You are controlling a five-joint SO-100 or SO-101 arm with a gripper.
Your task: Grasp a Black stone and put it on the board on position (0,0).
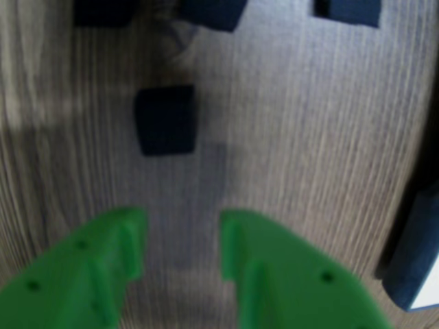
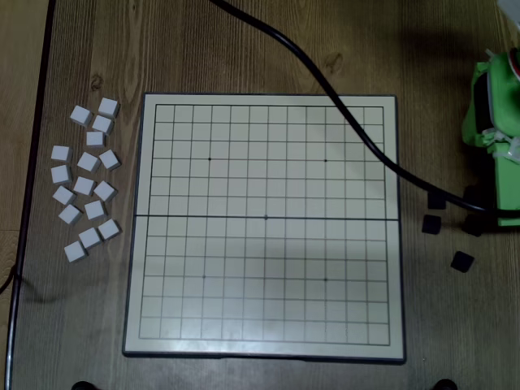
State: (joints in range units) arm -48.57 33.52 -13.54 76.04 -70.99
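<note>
Green moulded plastic is filling the bottom of the wrist view: the two fingers of the end effector (image 1: 182, 247) are standing apart with nothing between them, only grey-brown wood-grain worktop (image 1: 309, 137) showing in the gap. Just ahead of the fingertips, slightly left of the gap's line in that view, a small matte black cube-like stone (image 1: 165, 119) is lying flat on the worktop, well clear of both fingers. It is looking like a light, rigid block with flat faces and square edges, so it is probably not going to deform or crush; the matte surface is suggesting fair friction against the plastic. The sensible hold, as I judge it, is across two opposite side faces, low and centred, with the fingers shifted left first so the block sits between them rather than being nudged away, since something this light is likely to slide or tip when touched on one side only.

Further out, more black blocks are showing blurred along the top edge of the wrist view. In the overhead view the green arm (image 2: 496, 114) is reaching in at the right edge, over several black blocks lying just right of the large square cream board with a thin black grid (image 2: 244, 309). Its central dot on the dark seam (image 2: 266, 217) is bare. A black cable (image 2: 325, 81) is crossing the board's upper right corner, and white blocks (image 2: 85, 187) are lying scattered off the board's left side.
</note>
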